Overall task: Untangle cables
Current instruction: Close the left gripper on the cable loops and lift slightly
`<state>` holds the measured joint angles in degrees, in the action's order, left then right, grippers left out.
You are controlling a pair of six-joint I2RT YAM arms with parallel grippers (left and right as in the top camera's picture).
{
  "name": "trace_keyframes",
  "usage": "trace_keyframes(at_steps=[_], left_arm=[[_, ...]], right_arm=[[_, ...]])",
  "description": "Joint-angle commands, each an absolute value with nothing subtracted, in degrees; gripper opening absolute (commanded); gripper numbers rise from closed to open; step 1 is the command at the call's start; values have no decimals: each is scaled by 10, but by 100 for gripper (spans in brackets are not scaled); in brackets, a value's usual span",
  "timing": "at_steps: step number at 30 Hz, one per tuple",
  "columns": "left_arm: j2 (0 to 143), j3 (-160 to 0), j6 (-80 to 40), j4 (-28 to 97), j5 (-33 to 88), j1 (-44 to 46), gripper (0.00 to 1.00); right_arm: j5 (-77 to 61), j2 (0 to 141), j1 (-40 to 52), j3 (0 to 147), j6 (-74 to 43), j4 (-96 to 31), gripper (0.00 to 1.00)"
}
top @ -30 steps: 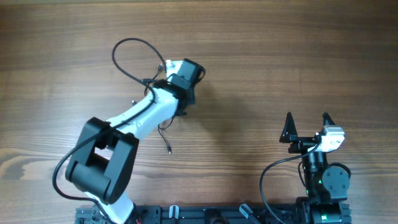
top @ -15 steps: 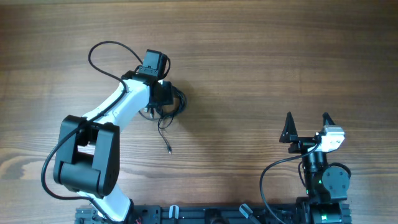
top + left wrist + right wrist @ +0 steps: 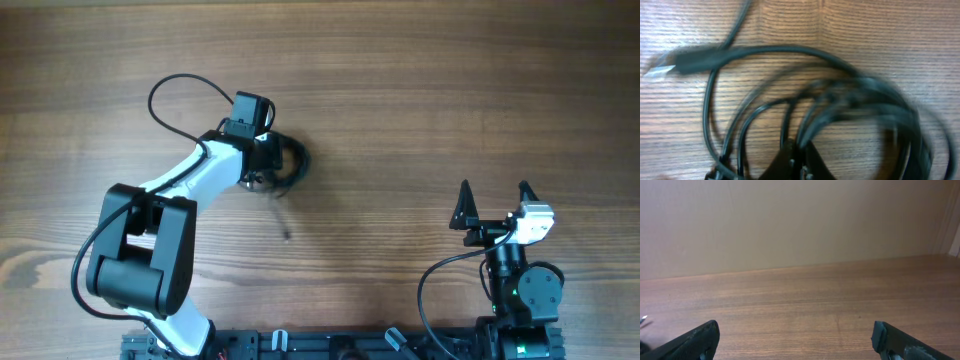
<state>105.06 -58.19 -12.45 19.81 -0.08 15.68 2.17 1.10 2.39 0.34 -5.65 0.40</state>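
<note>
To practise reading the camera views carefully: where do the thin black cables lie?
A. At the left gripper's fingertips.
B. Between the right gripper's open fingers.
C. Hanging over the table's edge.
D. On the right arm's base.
A: the cables bunch at the left gripper, which is closed on their strands, while the right gripper stands open far from them.

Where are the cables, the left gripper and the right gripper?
cables point(image 3: 785, 48): left wrist view, on the upper arc of the bundle.
left gripper point(image 3: 797, 156): left wrist view, at its closed fingertips.
right gripper point(image 3: 494, 195): overhead view, midway between its open fingertips.
</note>
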Motion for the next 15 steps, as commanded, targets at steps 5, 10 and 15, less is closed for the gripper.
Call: trace_keyframes(at_steps=[5,10,15], left_arm=[[973,-574,-172,195,6,155,4],[914,-572,-202,206,6,152,4],[928,-566,-201,212,11,153,4]], right_arm=[[29,6,21,3,-46,7,100],[29,6,21,3,-46,7,100],[29,6,21,3,-47,7,100]])
